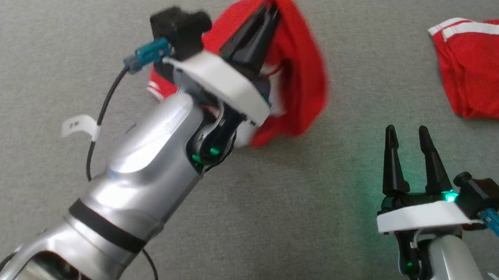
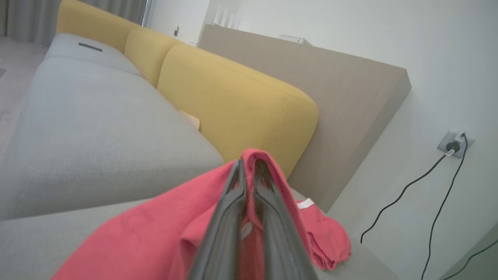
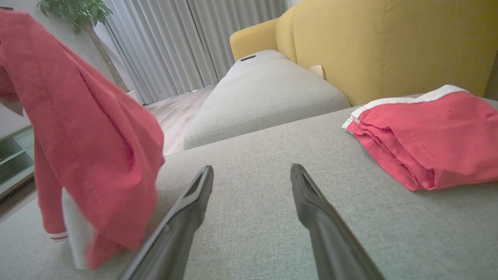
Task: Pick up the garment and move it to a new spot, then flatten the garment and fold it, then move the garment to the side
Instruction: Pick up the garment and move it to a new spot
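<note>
A red garment (image 1: pixel 298 73) with white trim hangs lifted above the grey cushion, pinched at its top fold by my left gripper (image 1: pixel 271 9), which is shut on it. From the left wrist the cloth (image 2: pixel 155 225) drapes over and around the closed fingers (image 2: pixel 227 217). In the right wrist view the same garment (image 3: pixel 89 147) dangles at the left, its lower end near the cushion. My right gripper (image 1: pixel 408 133) stands open low at the right, empty, its fingers (image 3: pixel 186 217) spread over bare fabric.
A second red garment (image 1: pixel 487 69) with a white band lies folded at the far right of the grey sofa seat (image 1: pixel 314 215). Yellow back cushions (image 3: pixel 389 42) stand behind it. A wall socket with cables (image 2: pixel 451 146) is beyond the sofa's end.
</note>
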Available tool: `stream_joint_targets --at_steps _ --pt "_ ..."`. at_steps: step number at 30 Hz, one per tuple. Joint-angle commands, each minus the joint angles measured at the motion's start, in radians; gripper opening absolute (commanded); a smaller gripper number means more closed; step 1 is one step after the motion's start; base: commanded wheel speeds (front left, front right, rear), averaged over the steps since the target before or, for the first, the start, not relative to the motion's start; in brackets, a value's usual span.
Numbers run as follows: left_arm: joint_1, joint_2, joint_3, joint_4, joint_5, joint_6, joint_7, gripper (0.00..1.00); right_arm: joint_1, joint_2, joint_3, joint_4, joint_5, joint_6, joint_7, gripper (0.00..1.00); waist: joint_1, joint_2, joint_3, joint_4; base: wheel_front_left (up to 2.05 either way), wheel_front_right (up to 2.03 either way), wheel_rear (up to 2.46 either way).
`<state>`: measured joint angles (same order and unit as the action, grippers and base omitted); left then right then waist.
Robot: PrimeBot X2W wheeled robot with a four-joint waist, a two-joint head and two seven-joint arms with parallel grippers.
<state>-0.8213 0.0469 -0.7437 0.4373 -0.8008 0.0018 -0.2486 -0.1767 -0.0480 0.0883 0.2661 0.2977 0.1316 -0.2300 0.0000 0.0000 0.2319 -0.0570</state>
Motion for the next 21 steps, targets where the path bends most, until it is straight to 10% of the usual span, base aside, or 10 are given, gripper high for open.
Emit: stream_joint_targets --at_steps 1,3,4,5,13,21 --pt "-0.061 0.004 0.023 -0.061 0.006 0.013 -0.013 0.0 -0.042 -0.002 0.03 -0.025 0.008 -0.001 -0.012 1.0 0.0 0.0 0.003 -0.015 0.0 0.0 0.0" --pt "-0.062 0.004 -0.013 -0.061 -0.012 0.03 -0.013 0.0 -0.049 -0.002 0.039 -0.018 0.012 -0.001 -0.015 1.0 0.0 0.0 0.004 -0.028 0.0 0.0 0.0" --pt "-0.067 0.004 -0.036 -0.05 -0.014 0.038 -0.013 0.31 -0.052 -0.002 0.044 -0.015 0.015 -0.001 -0.016 1.0 0.0 0.0 0.005 -0.035 0.0 0.0 0.0" --pt "-0.071 0.004 -0.055 -0.039 -0.016 0.042 -0.013 1.0 -0.056 -0.002 0.046 -0.012 0.017 -0.001 -0.017 1.0 0.0 0.0 0.007 -0.04 0.0 0.0 0.0" --pt "-0.062 0.004 -0.116 0.047 -0.026 0.037 -0.013 1.0 -0.065 -0.002 0.034 -0.005 0.027 -0.001 -0.025 1.0 0.0 0.0 0.007 -0.041 0.0 0.0 0.0" --pt "0.037 0.033 0.039 0.055 0.08 0.014 -0.013 1.0 -0.049 -0.002 -0.004 -0.014 -0.002 -0.001 -0.029 1.0 0.0 0.0 -0.023 0.025 0.0 0.0 0.0"
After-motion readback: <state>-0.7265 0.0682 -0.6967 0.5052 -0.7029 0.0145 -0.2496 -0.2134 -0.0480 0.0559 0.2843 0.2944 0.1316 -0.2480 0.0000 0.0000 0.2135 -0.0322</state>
